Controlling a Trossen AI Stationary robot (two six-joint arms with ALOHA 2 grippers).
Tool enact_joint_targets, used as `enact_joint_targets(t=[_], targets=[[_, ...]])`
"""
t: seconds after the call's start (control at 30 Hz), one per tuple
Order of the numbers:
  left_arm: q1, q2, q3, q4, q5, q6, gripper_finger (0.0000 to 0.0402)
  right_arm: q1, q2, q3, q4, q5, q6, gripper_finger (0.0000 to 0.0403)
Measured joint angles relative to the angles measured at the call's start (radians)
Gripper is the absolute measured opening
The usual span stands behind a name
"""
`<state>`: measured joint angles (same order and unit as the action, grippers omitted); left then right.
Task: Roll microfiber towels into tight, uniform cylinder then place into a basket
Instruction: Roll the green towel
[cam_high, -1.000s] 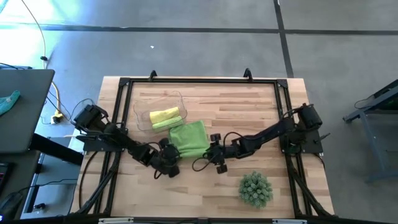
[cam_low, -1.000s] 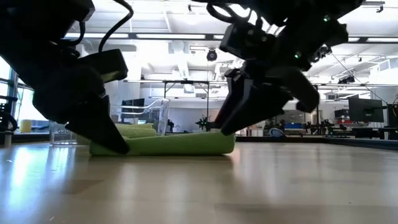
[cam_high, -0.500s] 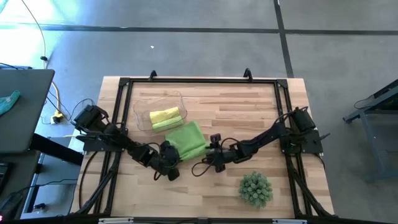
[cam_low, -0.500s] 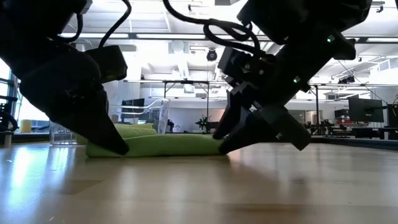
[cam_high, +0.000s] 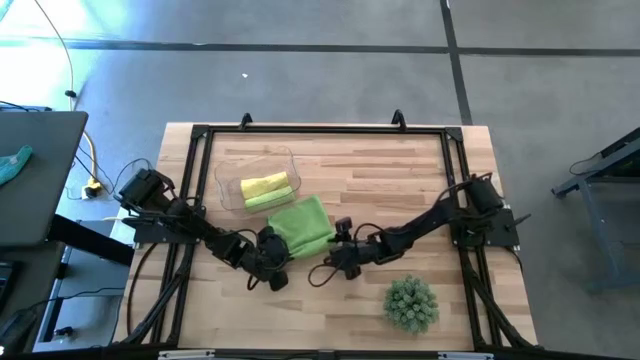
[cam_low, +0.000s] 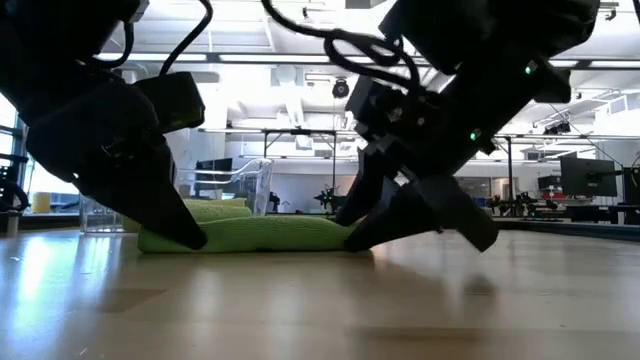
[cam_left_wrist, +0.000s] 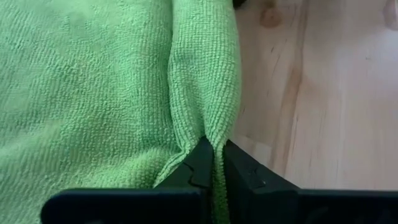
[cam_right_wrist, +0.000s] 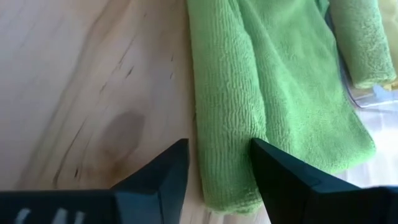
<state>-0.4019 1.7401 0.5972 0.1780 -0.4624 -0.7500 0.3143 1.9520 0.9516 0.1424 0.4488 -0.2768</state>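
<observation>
low view — the left arm (cam_low: 110, 140) covers the near end of the green towel (cam_low: 265, 233) and much of the basket (cam_low: 255, 187); the right arm (cam_low: 440, 120) hides the towel's other end. both arms are cut off by the top edge. left wrist view — the towel runs past the frame edges, its pinched fold disappearing between the closed fingers (cam_left_wrist: 202, 165). right wrist view — only a corner of the basket shows; its rolled contents are cropped.

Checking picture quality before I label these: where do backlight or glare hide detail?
Low view: bright room behind turns both arms to black shapes around the green towel. High view: pale glare on the floor at top left; table evenly lit. Wrist views: towel weave reads clearly.
</observation>
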Motion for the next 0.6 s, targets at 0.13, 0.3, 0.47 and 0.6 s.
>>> enact_joint_targets(t=[0.13, 0.3, 0.47, 0.6], targets=[[-0.009, -0.004, 0.0, 0.005, 0.017, 0.078, 0.0015, -0.02, 0.011, 0.001, 0.007, -0.008, 0.008, 0.0155], [-0.018, -0.005, 0.0, 0.007, 0.018, 0.174, 0.0019, -0.046, 0.011, 0.001, -0.003, -0.089, 0.008, 0.01], [-0.019, -0.01, 0.0, 0.008, 0.005, 0.174, 0.002, -0.081, 0.011, 0.0, -0.025, -0.216, 0.03, 0.0028], [-0.019, -0.046, -0.001, -0.011, 0.0, 0.097, 0.0027, -0.109, 0.009, 0.001, -0.042, -0.327, 0.13, 0.0009]])
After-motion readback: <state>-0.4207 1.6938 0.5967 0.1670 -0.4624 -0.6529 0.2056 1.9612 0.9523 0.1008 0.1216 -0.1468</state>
